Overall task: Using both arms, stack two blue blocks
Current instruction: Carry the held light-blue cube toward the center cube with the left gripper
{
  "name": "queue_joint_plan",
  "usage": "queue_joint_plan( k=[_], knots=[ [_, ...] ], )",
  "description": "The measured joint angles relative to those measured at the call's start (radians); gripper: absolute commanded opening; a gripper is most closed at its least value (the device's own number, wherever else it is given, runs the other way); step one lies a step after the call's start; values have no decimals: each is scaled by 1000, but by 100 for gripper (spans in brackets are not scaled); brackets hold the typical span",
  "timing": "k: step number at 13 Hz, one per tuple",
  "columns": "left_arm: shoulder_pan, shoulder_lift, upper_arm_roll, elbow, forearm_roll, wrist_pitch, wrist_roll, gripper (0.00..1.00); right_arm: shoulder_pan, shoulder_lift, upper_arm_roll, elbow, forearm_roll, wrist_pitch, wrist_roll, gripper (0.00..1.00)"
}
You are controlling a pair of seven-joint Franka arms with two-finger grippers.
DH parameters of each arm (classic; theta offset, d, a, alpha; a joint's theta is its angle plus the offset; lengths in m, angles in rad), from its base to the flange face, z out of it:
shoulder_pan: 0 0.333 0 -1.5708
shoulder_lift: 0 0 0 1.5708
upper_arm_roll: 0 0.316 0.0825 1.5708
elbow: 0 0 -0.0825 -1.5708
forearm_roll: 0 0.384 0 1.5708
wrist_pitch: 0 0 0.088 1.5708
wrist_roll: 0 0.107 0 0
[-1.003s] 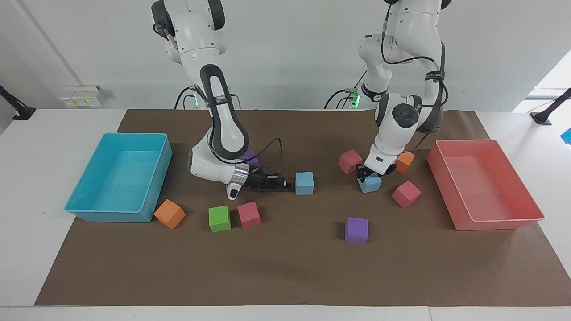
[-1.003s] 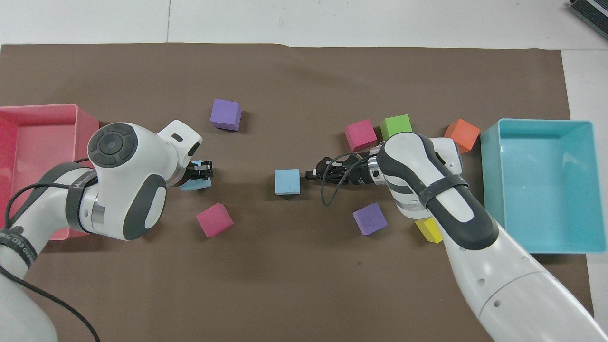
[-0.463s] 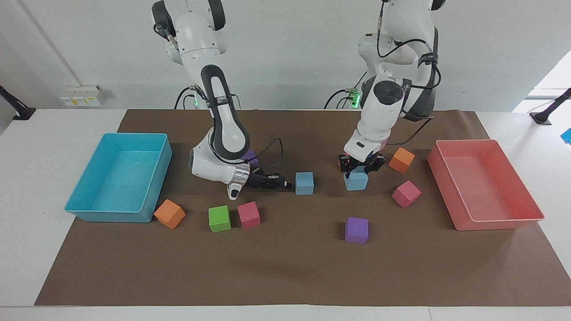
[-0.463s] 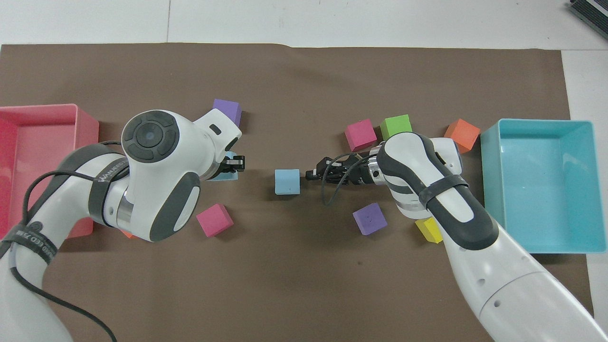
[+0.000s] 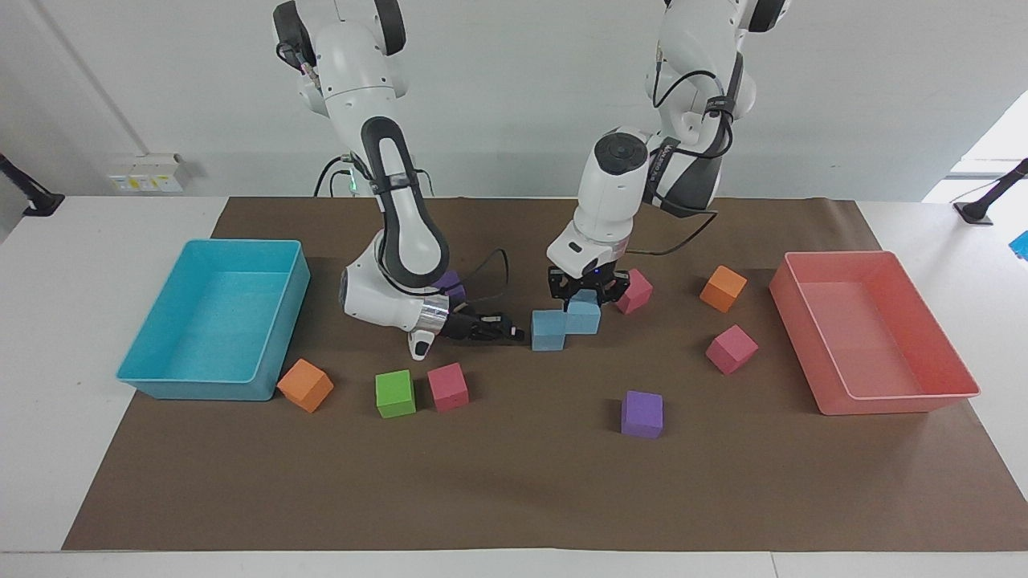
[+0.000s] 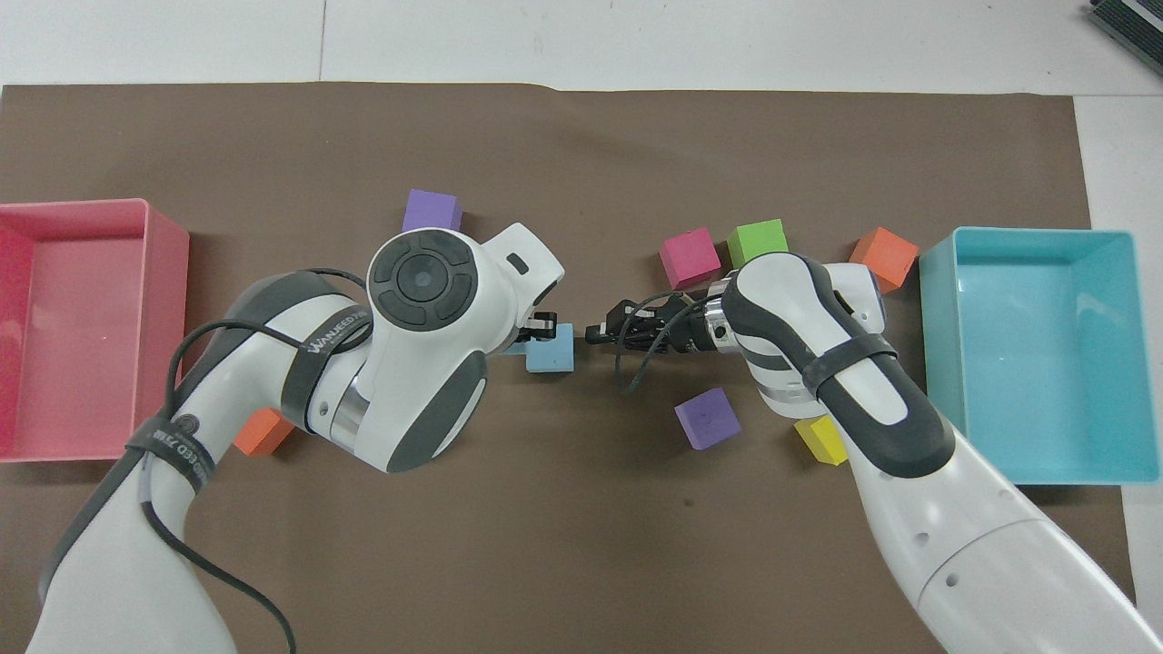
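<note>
One blue block (image 5: 548, 331) (image 6: 551, 349) rests on the brown mat near the middle. My right gripper (image 5: 514, 330) (image 6: 595, 333) lies low beside it, toward the right arm's end, shut with nothing in it, its tip close to the block's side. My left gripper (image 5: 585, 299) points down and is shut on the second blue block (image 5: 584, 319), held well above the mat and close beside the resting one, toward the left arm's end. In the overhead view the left wrist (image 6: 436, 300) hides most of the held block.
A turquoise tray (image 5: 201, 387) stands at the right arm's end and a pink tray (image 5: 891, 403) at the left arm's end. Loose cubes lie about: orange (image 5: 305, 385), green (image 5: 395, 393), pink (image 5: 447, 386), purple (image 5: 642, 413), pink (image 5: 732, 348), orange (image 5: 723, 288), pink (image 5: 636, 291), purple, yellow (image 6: 818, 440).
My left arm has lifted its blue block and carried it from near the pink tray to beside the resting blue block. The right arm has not moved.
</note>
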Motion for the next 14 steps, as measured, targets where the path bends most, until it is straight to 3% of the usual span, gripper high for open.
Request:
queue_joint_plan(
  k=[14],
  knots=[
    [-57,50,-4,40,-29,-1,-32,18,-1,0,-1,0,0,0,0,0]
  ],
)
